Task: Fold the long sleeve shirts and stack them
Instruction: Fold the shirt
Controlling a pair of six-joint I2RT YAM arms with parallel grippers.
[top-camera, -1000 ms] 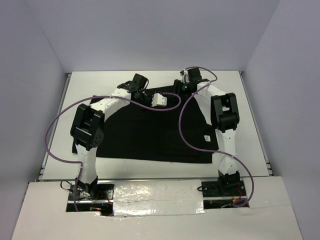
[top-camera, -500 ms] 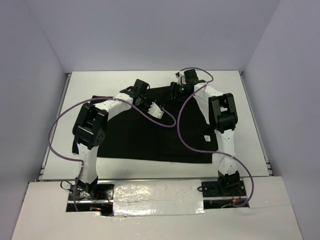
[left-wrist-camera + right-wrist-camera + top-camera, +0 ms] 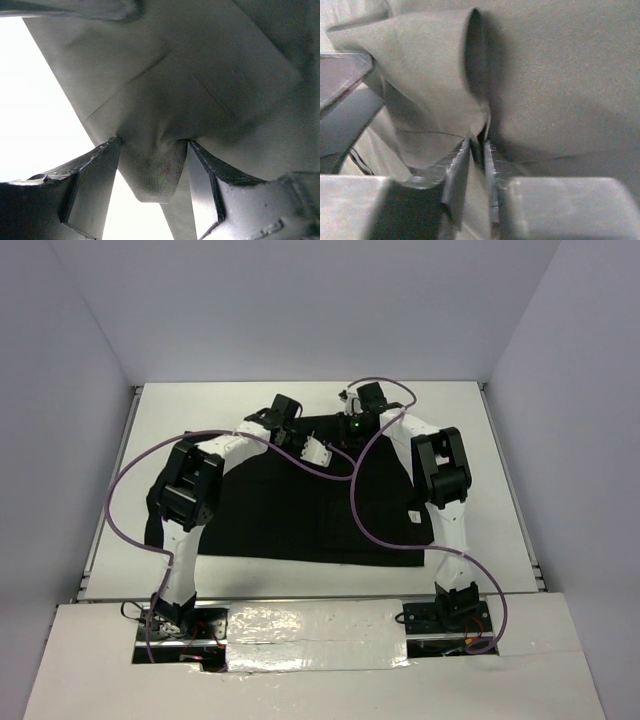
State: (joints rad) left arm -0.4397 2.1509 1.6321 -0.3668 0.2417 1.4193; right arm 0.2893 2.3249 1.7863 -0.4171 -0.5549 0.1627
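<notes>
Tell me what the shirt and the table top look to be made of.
Shirt: soft black cloth with a matte finish, probably a cotton-like knit. It bunches into loose folds, and the left wrist view shows a fine knitted grain.
Table: a hard, smooth white surface with little shine, perhaps laminate or painted board. It is flat and even, but the look does not settle which.

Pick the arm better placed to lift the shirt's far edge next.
Right, probably: the right gripper is pinched on a fold of the shirt, while the left gripper stands open around bunched cloth, not clamped.
</notes>
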